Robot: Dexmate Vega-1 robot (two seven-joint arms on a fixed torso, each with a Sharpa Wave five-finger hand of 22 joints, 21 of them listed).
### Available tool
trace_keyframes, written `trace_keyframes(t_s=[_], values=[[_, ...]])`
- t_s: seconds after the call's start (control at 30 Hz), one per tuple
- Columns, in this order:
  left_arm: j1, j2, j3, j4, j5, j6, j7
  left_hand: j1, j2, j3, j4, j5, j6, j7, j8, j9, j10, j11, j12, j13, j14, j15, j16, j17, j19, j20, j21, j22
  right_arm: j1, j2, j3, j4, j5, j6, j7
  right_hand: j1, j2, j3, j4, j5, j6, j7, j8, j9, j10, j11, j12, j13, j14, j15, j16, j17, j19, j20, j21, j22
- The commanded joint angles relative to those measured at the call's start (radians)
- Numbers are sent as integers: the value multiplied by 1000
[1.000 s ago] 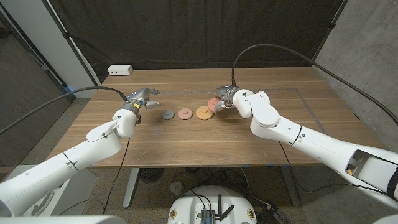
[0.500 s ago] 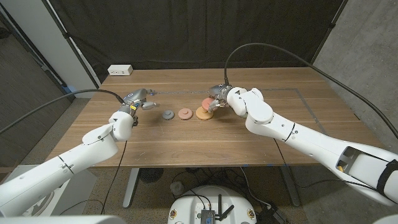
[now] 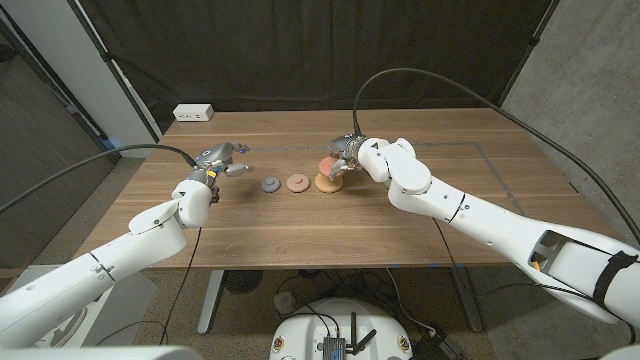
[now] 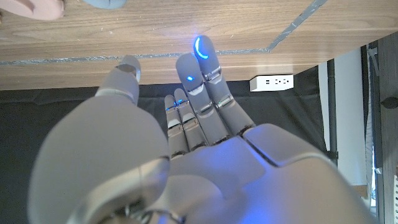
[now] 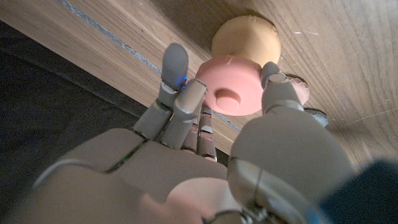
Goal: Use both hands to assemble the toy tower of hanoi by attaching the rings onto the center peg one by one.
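Left hand (image 3: 222, 160) hovers over the worktop (image 3: 300, 225), fingers loosely spread, empty. Next right: grey ring (image 3: 269, 184), then brown ring (image 3: 296, 182), both lying flat. Orange ring (image 3: 325, 181) beside them. Right hand (image 3: 343, 159) pinches the pink ring (image 5: 231, 84) just above the orange one. Risks: pinch is at the rim, so the ring may slip or tilt; the peg itself cannot be told.

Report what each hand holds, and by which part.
Right hand grips the pink ring by its rim, thumb opposite fingers. Left hand holds nothing.
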Motion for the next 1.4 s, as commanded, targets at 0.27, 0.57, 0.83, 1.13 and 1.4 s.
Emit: trace_keyframes(t_s=[0.27, 0.57, 0.83, 1.13, 1.4], values=[[-19, -28, 14, 25, 5, -13, 9, 3, -4, -2, 0, 5, 8, 0, 3, 5, 7, -1, -2, 7, 2, -57, 11, 2, -5, -115, 9, -3, 27, 39, -18, 64, 43, 11, -27, -42, 56, 73, 61, 8, 167, -158, 1, 7, 219, -212, 2, 86, 11, 3, 10, 2, 6, -53, 2, 3], [-31, -32, 19, 29, 9, -9, 3, 3, -3, -1, 0, 6, 10, -2, 2, 5, 13, 2, -3, 7, 0, -57, 10, -2, -8, -114, 15, -10, 40, 49, -36, 85, 46, -2, -34, -47, 54, 78, 61, 9, 169, -158, 0, 7, 222, -210, -2, 90, 12, 3, 10, 2, 6, -53, 1, 2], [-38, -37, 25, 32, 10, -7, -2, 3, -2, -1, 0, 7, 13, -2, 2, 5, 16, 1, -4, 7, 0, -57, 13, -2, -9, -115, 24, -18, 47, 54, -55, 104, 41, -19, -33, -54, 53, 83, 62, 10, 171, -158, -1, 7, 228, -210, -4, 93, 13, 3, 10, 2, 6, -53, 0, 2], [-46, -43, 32, 42, 9, -11, -4, 3, 0, 0, 1, 8, 13, -1, 1, 5, 15, 2, -5, 8, 0, -57, 16, -1, -14, -114, 28, -24, 52, 60, -68, 115, 52, -26, -37, -57, 52, 86, 62, 10, 172, -157, -2, 8, 229, -210, -7, 96, 13, 3, 11, 2, 8, -53, 1, 4], [-44, -46, 31, 43, 5, -11, -2, 2, 0, 0, 1, 9, 14, 0, 1, 5, 17, 2, -5, 9, -1, -57, 18, -1, -17, -114, 35, -31, 60, 63, -82, 124, 52, -36, -32, -61, 51, 90, 62, 11, 173, -158, -3, 8, 229, -210, -11, 98, 14, 3, 11, 2, 8, -53, 0, 3]])
